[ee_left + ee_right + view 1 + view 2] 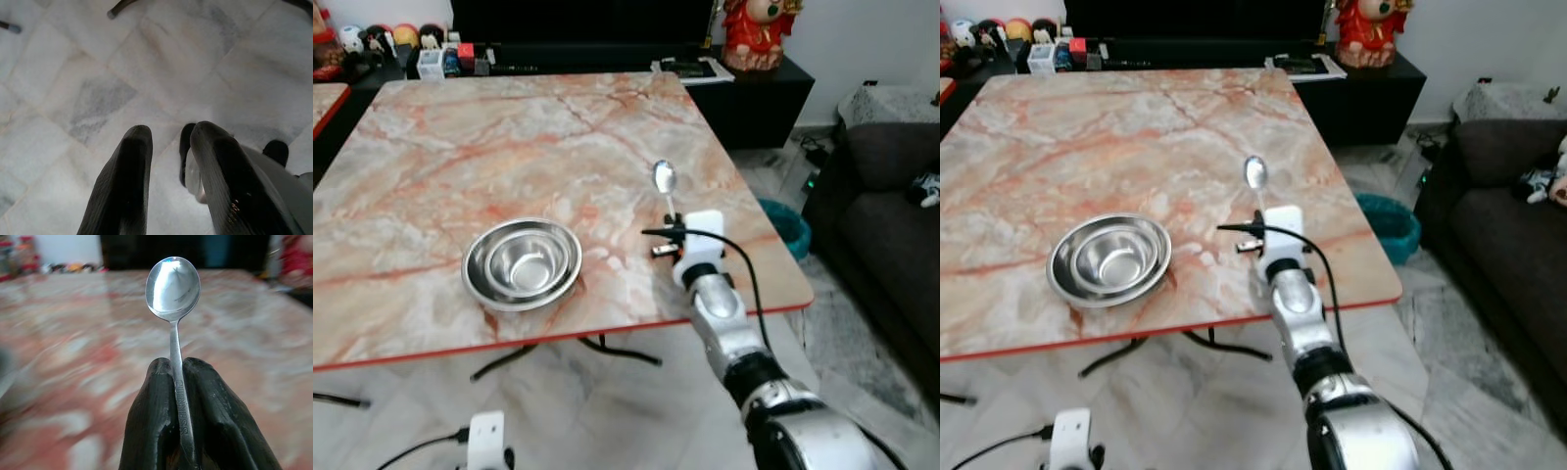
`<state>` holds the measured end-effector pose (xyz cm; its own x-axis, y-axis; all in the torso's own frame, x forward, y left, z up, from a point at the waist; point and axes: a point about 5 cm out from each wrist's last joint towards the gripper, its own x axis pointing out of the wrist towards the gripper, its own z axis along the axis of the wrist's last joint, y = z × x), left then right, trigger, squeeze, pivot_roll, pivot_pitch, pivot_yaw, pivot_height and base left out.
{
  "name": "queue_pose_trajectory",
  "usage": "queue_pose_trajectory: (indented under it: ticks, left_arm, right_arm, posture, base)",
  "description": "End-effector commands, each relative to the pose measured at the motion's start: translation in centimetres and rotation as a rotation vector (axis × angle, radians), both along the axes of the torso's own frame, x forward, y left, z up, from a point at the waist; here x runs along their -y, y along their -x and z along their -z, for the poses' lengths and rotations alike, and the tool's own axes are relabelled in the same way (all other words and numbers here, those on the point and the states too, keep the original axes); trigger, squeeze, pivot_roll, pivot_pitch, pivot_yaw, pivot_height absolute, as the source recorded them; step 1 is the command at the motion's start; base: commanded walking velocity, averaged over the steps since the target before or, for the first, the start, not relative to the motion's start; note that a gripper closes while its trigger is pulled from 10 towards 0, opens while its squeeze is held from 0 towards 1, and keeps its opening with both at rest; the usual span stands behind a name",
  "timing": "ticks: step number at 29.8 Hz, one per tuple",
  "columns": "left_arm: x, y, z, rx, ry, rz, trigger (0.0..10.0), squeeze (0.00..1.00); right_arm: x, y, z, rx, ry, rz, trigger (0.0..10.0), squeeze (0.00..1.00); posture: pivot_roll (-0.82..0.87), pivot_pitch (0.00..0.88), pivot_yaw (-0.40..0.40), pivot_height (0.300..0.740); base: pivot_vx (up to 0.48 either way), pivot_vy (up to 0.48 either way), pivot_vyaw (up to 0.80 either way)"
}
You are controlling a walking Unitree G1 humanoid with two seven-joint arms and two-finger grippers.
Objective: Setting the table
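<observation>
A: Where's the spoon?

B: In the right pincer. Both black fingers are clenched on its handle, and the bowl end sticks out past the tips. From the head camera it is held over the table, near the right edge, pointing away from the robot.

A: Is it touching the top?

B: No; the wrist view has it raised with the marble blurred behind.

A: And the bowl?

B: A steel one, standing on the table near the front edge, to the left of the spoon and well apart from it. It looks like two nested, one inside the other.

A: The left pincer?

B: Hanging low over the pale marble floor, fingers parted with a gap between them, holding nothing.

A: Anything else around?

B: A dark sofa to the right, a teal bin beside the table's far right side, and a red figurine on the black cabinet behind it.
</observation>
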<state>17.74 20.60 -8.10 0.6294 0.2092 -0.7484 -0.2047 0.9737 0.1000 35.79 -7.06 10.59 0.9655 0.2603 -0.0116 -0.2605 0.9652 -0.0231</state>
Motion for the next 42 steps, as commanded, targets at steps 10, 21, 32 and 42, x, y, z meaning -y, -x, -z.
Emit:
queue_pose_trajectory:
  ticks: [10,21,32,42]
  left_arm:
    - [0.5,1.6,0.8,-0.043,0.016,-0.017,10.0,0.0]
    - [0.4,2.3,1.1,-0.06,0.012,-0.021,10.0,0.0]
    - [-0.2,2.5,1.0,-0.063,-0.003,-0.032,10.0,0.0]
    - [-0.3,2.7,1.1,-0.065,-0.006,-0.043,10.0,0.0]
  right_arm:
    - [-1.5,0.9,1.2,-0.064,0.022,-0.037,10.0,0.0]
    - [-3.0,1.3,2.5,-0.214,0.017,-0.001,10.0,0.0]
    - [-5.0,1.2,1.8,-0.237,-0.008,-0.034,10.0,0.0]
    - [-5.6,1.4,1.8,-0.251,-0.009,-0.051,10.0,0.0]
  posture:
    - [0.1,0.103,-0.042,0.715]
    - [0.11,0.117,-0.043,0.715]
    - [0.13,0.119,-0.042,0.715]
    - [0.13,0.122,-0.048,0.715]
  base:
    - [0.0,0.0,0.0]
    - [0.0,0.0,0.0]
    - [0.0,0.0,0.0]
    - [0.0,0.0,0.0]
